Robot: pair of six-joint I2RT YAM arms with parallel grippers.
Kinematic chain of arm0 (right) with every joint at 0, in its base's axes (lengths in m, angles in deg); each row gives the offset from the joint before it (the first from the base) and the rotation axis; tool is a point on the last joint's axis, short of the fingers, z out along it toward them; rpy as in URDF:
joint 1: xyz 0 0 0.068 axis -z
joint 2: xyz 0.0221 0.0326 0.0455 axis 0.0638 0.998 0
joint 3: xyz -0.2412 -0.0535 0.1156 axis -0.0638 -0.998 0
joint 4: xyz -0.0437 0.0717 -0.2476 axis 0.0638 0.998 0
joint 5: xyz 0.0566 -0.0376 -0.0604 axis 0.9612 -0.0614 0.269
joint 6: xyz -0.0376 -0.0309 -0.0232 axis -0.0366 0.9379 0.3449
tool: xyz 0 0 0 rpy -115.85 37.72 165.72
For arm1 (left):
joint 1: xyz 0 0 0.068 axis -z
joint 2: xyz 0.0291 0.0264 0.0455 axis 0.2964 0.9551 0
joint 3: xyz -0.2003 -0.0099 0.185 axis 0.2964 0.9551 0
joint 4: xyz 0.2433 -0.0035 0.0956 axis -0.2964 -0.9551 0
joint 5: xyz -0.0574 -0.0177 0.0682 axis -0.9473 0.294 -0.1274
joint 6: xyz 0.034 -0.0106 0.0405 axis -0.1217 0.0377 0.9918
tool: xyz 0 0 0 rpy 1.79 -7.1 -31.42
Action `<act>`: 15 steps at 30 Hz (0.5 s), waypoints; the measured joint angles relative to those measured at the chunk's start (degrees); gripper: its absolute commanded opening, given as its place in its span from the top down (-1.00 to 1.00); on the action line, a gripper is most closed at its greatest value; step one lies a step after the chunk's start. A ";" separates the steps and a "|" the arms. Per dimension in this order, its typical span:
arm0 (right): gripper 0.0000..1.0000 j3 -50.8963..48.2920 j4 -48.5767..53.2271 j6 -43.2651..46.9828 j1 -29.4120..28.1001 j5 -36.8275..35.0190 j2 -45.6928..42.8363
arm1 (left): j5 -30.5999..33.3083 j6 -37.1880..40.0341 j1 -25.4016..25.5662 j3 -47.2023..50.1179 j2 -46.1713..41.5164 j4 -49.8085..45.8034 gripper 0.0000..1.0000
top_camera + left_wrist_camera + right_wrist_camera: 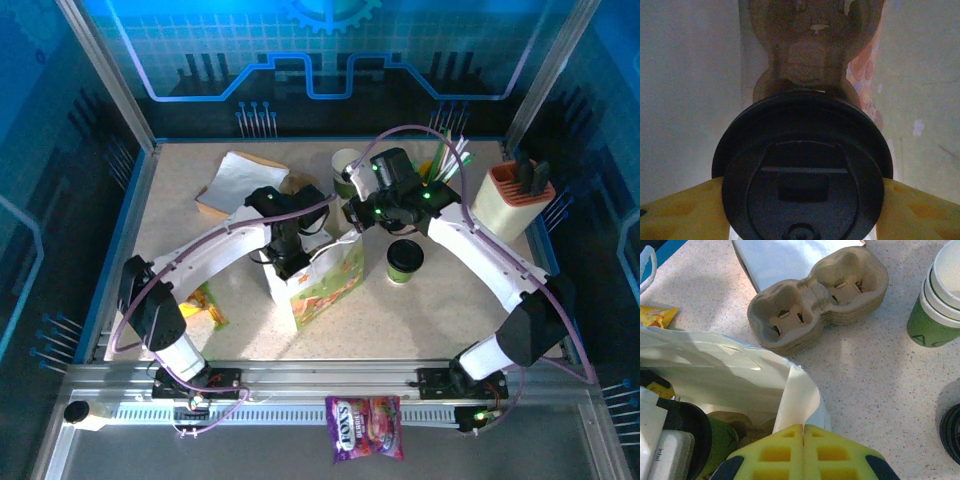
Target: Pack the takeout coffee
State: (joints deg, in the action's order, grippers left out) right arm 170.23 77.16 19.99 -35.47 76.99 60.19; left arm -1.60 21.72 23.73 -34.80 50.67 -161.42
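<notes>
A speckled beige table (pixel 450 320) sits inside a blue-lit enclosure. At its middle stands the flower-printed paper bag (pixel 335 285), mouth up. The left gripper (pixel 288 262) reaches down into the bag. Its yellow fingers (pixel 680 212) sit on either side of one lidded coffee cup (pixel 802 175), half spread and apparently clamped on it, though the contact itself is hidden under the black lid. Below that cup, inside the bag, lies a brown pulp carrier (pixel 810 55). The right gripper (pixel 803 432) has its jaws pressed together on the bag's white rim, pinching that edge. The other lidded coffee cup (pixel 405 260) stands upright on the table just right of the bag, apart from both grippers. Farther back, a stack of pulp carriers (pixel 815 295) lies beside a flat white bag (pixel 238 182), with a stack of lidless green cups (pixel 937 295) near them.
</notes>
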 measured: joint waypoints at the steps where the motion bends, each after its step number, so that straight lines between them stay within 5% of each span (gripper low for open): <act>1: 0.88 0.00 0.00 0.00 0.00 0.00 0.00 | 0.00 0.00 0.00 0.11 0.02 0.13 -0.11; 15: 0.88 -0.02 -0.22 0.00 0.00 0.04 0.00 | -0.81 0.00 -0.37 0.98 0.48 1.03 -0.11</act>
State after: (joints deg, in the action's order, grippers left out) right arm 170.21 76.94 19.99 -35.47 77.03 60.19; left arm -2.41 21.72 23.36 -33.82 51.15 -160.39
